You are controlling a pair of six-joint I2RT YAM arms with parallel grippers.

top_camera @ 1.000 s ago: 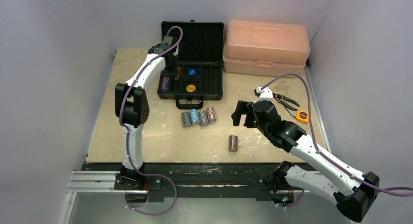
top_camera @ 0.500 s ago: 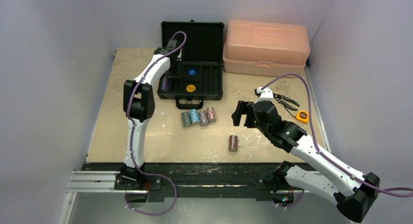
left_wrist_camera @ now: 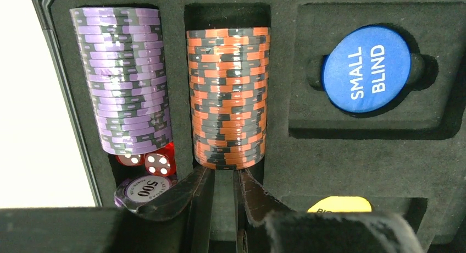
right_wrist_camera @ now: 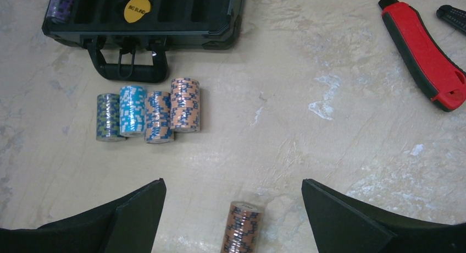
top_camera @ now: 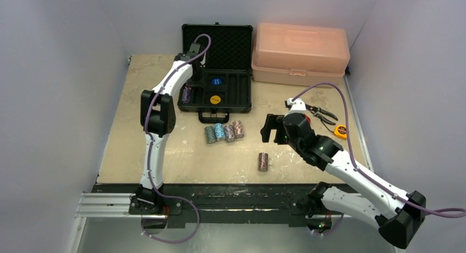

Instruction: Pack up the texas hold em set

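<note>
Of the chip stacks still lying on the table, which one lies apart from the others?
The brownish stack, alone in front of the open right gripper. The other four lie side by side near the case handle.
</note>
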